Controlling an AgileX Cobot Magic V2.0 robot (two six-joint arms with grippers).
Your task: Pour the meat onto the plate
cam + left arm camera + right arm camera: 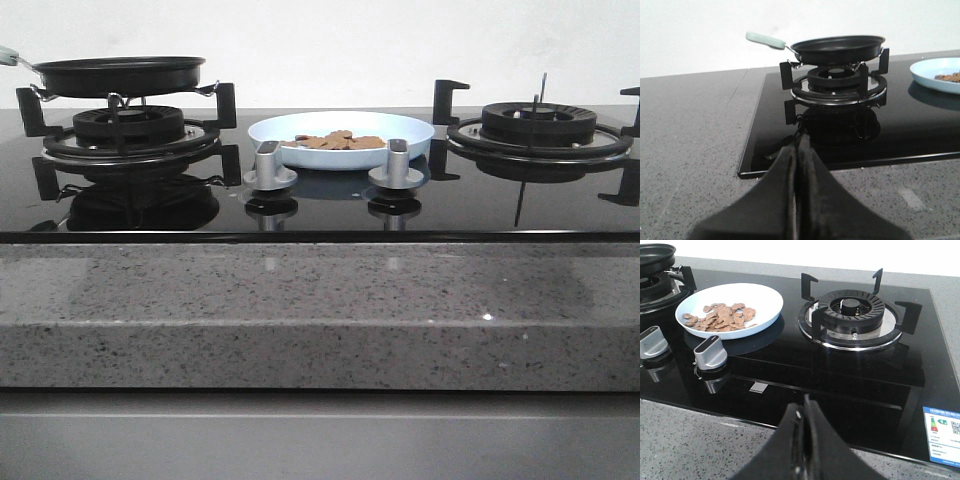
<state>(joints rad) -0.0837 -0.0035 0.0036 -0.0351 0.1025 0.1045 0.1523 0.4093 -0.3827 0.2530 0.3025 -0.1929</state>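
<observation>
The meat point(721, 316) lies heaped in the plate point(762, 300), which sits on the glass hob point(790, 370) between the two burners, so I judge the pouring done; what is left, if anything, is only to stay clear. My left gripper point(797, 150) has its fingers pressed together on nothing, and my right gripper point(805, 415) is the same, fingers closed flat with nothing between them. Ahead of my left fingers stands the black frying pan point(837, 49) on its burner, level, its pale handle point(765, 40) pointing away from the plate; the plate itself is off to the right of those fingers, well apart. From my right fingers the plate is ahead and to the left, beyond the two knobs point(710, 350). The front view shows the pan only edge-on (I cannot tell from it whether anything remains inside), and neither of my grippers appears there; the right wrist view alone looks down into the plate and shows the slices spread toward one side.
</observation>
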